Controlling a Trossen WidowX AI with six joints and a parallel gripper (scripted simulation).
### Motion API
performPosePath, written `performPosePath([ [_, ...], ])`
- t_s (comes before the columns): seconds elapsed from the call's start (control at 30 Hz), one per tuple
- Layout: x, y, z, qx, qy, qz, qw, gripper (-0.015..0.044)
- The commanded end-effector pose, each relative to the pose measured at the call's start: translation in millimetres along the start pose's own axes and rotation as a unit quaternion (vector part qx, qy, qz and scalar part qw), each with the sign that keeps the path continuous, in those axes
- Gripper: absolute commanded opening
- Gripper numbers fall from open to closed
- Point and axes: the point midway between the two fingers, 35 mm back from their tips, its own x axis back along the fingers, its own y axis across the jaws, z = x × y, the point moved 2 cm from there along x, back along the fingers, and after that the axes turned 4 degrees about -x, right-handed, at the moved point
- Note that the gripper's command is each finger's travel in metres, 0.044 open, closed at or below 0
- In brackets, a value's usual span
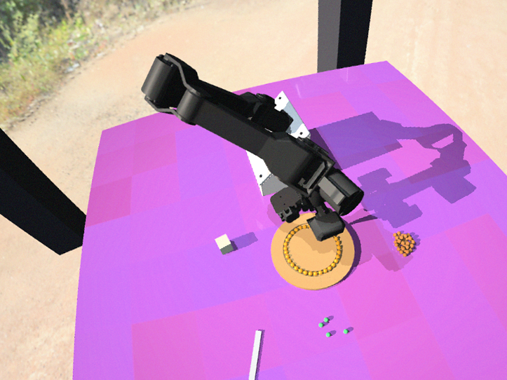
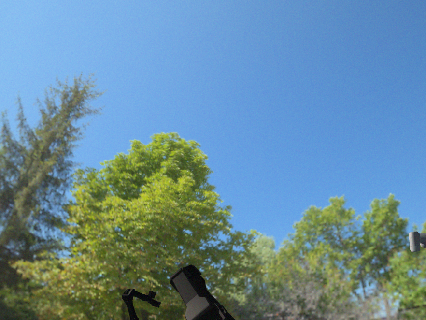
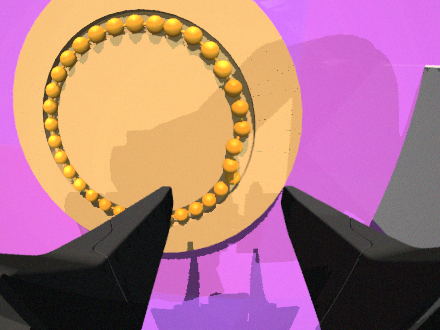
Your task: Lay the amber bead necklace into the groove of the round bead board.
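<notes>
The amber bead necklace [image 1: 319, 272] [image 3: 134, 23] lies as a ring on the round bead board [image 1: 281, 263] [image 3: 30, 100]. Most beads follow the dark groove. At the lower right of the ring in the wrist view, several beads sit toward the groove's inner edge, and one is bunched low beside its neighbours, with bare groove outside them. My gripper [image 1: 306, 216] [image 3: 227, 195] is open and empty above the board's back part. The left finger hides a few beads in the wrist view. The arm hides the back right of the ring in the top view.
An orange bead cluster [image 1: 404, 243] lies right of the board. Several green beads [image 1: 325, 319] and a white bar [image 1: 255, 360] lie in front. A pale cube [image 1: 223, 244] is at left. The arm's white base plate [image 1: 270, 182] stands behind. The exterior view shows mostly sky and trees.
</notes>
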Motion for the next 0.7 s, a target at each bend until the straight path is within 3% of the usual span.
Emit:
performPosePath([
  [0.0, -10.3, -2.1, -0.4, 0.001, 0.001, 0.005, 1.000, 0.0120],
  [0.67, -29.6, -1.6, -0.3, 0.001, 0.001, 0.004, 1.000, 0.0120],
])
